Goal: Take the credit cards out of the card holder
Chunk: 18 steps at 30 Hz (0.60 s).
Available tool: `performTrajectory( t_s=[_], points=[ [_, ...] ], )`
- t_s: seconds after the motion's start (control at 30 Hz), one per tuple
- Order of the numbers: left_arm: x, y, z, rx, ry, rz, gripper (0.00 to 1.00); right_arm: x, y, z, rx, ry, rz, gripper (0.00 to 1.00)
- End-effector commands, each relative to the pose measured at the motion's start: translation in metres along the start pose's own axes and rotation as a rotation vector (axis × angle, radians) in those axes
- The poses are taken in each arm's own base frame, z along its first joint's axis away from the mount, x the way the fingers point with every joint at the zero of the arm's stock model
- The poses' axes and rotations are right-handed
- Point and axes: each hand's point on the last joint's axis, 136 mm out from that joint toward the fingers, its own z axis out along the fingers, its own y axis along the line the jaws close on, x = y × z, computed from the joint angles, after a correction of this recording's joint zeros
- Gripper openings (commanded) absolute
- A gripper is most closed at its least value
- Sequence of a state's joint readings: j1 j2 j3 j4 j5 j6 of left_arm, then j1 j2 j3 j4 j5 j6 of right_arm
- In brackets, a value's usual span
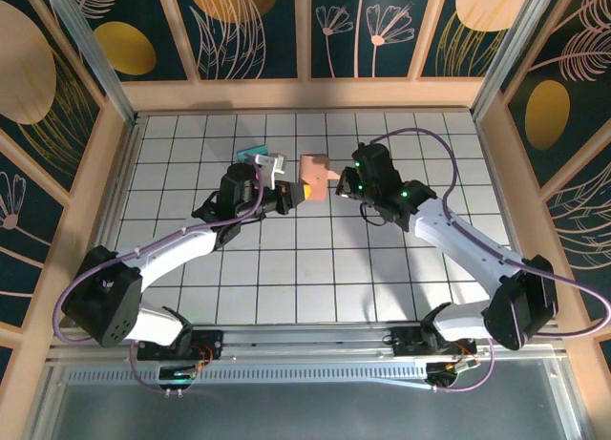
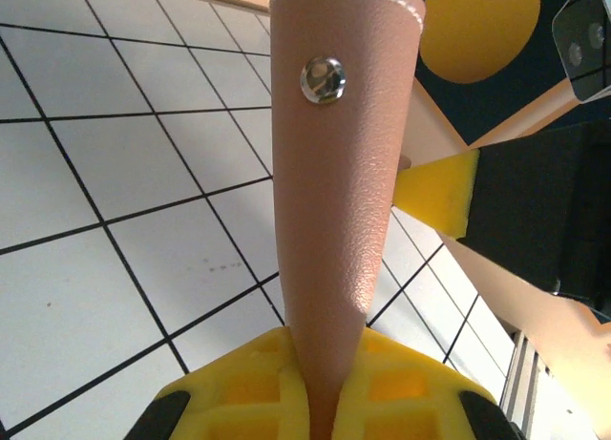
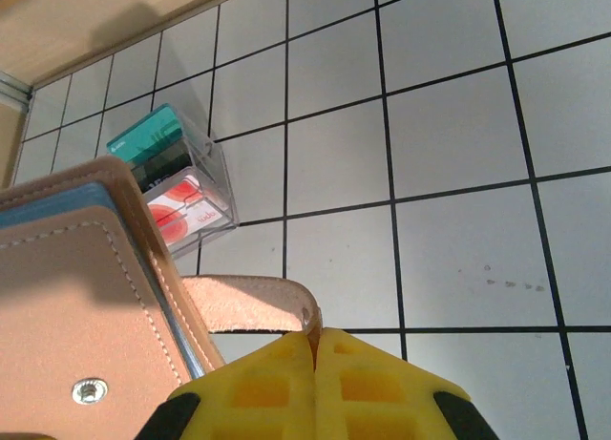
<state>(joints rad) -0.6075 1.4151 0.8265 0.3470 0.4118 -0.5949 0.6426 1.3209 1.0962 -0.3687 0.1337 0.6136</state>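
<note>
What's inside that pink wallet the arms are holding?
A blue inner edge shows between the covers of the card holder; those covers hide whatever lies deeper inside.

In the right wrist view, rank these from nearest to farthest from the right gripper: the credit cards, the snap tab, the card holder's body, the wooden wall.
1. snap tab: pinched in the right gripper, just left of it.
2. card holder: body at lower left, joined to the tab.
3. credit cards: stacked up-left, beyond the holder.
4. wooden wall: top-left corner.

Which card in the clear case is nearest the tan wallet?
The red-and-white plastic card; the dark card, then the teal card, lie farther off.
</note>
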Motion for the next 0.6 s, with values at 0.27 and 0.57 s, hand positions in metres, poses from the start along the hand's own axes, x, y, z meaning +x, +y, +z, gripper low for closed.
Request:
performTrajectory(
  t_s=[0.27,0.57],
  points=[
    [-0.012,-0.005,0.002,0.005,0.009,0.068,0.00,-0.031,0.000,-0.034,-0.195,-0.114,-0.082,0.81],
    [-0.010,-0.010,-0.004,0.015,0.029,0.100,0.00,-0.024,0.012,-0.049,-0.400,-0.150,-0.154,0.99]
  ],
)
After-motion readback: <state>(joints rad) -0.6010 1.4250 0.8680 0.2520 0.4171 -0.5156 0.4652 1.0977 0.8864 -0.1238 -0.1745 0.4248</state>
